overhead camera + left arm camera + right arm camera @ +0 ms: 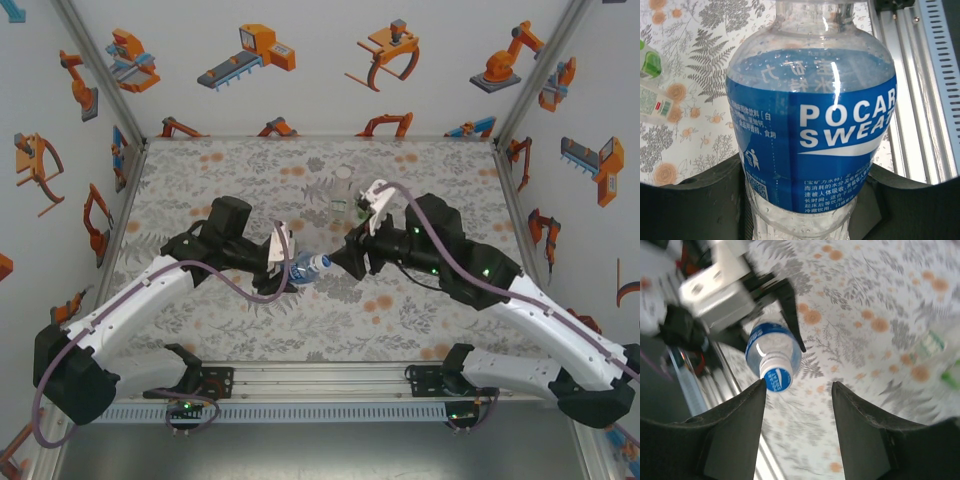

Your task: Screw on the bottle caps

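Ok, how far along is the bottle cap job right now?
Done: the blue-label bottle already wears a cap; how tight, I cannot tell. In hand: the left gripper holds that bottle, and the open right gripper faces its cap. Left: a clear bottle and a greenish bottle stand farther back, caps unclear.

In the left wrist view the blue-labelled bottle (810, 140) loses its neck to the top edge. Its base is hidden between the dark fingers (695, 200) of the left gripper (292, 268). At the left edge the green-tinted bottle (649, 62) and the white-and-green-labelled bottle (652, 102) are cut to slivers. In the right wrist view both are a blur at the right edge. Whether the cap (777, 378) is screwed tight cannot be told.
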You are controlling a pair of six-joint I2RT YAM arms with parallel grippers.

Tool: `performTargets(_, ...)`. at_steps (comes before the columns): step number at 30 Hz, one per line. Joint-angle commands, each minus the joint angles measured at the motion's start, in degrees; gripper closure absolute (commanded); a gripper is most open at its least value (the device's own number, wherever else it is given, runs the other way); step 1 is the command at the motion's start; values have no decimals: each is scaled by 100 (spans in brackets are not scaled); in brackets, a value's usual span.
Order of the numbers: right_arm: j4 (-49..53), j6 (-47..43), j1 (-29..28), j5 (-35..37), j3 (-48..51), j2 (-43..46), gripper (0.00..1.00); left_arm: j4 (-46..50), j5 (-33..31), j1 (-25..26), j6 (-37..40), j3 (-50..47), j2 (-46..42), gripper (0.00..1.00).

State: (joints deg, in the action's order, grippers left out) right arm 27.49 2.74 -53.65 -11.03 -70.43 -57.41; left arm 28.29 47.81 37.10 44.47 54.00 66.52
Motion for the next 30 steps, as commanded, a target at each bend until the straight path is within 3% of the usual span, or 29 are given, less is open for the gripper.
performTargets(1,536,-2694,9,-1427,-286,-105,47,225,536,35,340,183,17,100)
performTargets(3,874,-3525,-1,-1847,-385,-229,47,229,635,36,377,173,19,100)
performTargets(6,1046,-3899,-3,-2095,-544,-451,47,303,699,40,460,188,13,100)
performTargets(15,898,-3983,-35,-2385,-681,-784,54,444,721,42,557,233,8,100)
performTargets(24,980,-3970,-63,-2339,-657,-877,68,501,723,39,584,258,19,100)
performTargets(27,904,-3464,-65,-2131,-600,-884,77,493,673,40,579,255,-1,100)
performTargets(30,569,-2268,-62,-1781,-377,-853,85,497,651,38,561,276,5,100)
